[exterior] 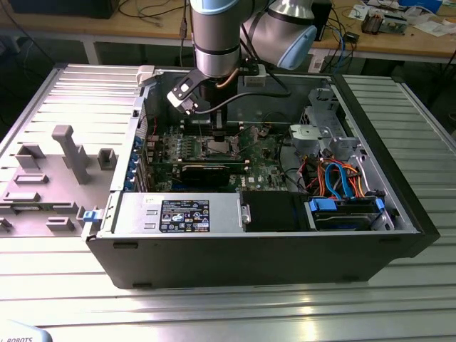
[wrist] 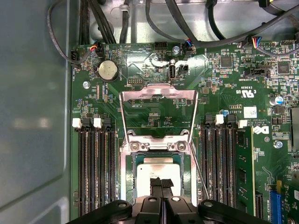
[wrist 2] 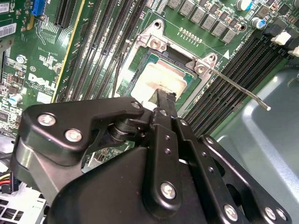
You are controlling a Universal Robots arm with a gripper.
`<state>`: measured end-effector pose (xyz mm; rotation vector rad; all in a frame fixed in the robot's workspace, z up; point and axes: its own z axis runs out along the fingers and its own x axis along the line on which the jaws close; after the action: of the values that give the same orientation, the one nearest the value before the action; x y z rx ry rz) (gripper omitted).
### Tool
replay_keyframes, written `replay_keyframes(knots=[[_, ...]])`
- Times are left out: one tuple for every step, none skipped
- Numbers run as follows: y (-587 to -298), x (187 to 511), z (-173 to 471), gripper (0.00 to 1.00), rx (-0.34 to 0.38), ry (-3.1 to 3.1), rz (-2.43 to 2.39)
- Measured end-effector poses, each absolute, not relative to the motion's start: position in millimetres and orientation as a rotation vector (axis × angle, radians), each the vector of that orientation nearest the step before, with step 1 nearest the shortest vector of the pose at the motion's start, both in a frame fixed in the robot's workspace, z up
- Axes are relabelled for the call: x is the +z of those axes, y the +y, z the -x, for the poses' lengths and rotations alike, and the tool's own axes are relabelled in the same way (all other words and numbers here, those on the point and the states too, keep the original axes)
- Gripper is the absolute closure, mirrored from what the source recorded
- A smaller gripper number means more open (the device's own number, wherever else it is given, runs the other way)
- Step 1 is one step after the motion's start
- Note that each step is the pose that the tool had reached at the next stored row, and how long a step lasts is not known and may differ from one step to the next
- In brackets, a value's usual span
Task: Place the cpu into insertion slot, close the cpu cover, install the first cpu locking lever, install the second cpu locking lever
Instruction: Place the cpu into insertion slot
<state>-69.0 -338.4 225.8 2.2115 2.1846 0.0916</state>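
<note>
- The black two-finger gripper [wrist: 161,181] hangs tip-down over the socket area, its slim fingers pressed together with nothing between them; in the second wrist view the tips [wrist 2: 164,97] sit at the chip's edge, and whether they touch it cannot be told.
- The cpu [wrist: 156,169], a small flat square chip with a pale silvery-grey top, lies flat inside the insertion slot [wrist: 127,172], a square socket with a silvery metal rim.
- The cpu cover [wrist: 159,93], a thin silvery metal frame with a square window, is swung open away from the socket, green board showing through it.
- A thin bare metal locking lever [wrist 2: 238,88] angles out from one socket corner, unlatched.
- Long black memory slots [wrist: 96,172] flank the socket on the green motherboard [wrist: 224,84].
- In the exterior view the grey robot arm [exterior: 217,35] reaches down into the open black computer case [exterior: 249,256].
</note>
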Motion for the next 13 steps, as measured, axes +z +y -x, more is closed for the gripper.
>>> replay_keyframes(knots=[[-338.4,225.8,69.0,0.89,0.092,2.184,-2.212],[-338.3,225.8,68.4,0.89,0.091,2.185,-2.212],[-338.3,225.8,67.6,0.89,0.087,2.186,-2.213],[-338.2,225.8,65.2,0.89,0.077,2.189,-2.216],[-338.0,225.8,63.5,0.89,0.069,2.192,-2.219],[-337.9,225.8,62.1,0.89,0.061,2.195,-2.222],[-337.9,225.8,62.2,0.89,0.059,2.195,-2.222],[-337.9,225.8,62.1,0.89,0.058,2.195,-2.223],[-337.8,225.8,62.1,0.89,0.056,2.196,-2.224],[-337.9,225.8,62.1,0.89,0.055,2.197,-2.224],[-337.9,225.8,62.1,0.89,0.053,2.197,-2.225],[-337.9,225.8,62.1,0.89,0.052,2.198,-2.225],[-337.9,225.8,62.1,0.89,0.051,2.198,-2.226]])
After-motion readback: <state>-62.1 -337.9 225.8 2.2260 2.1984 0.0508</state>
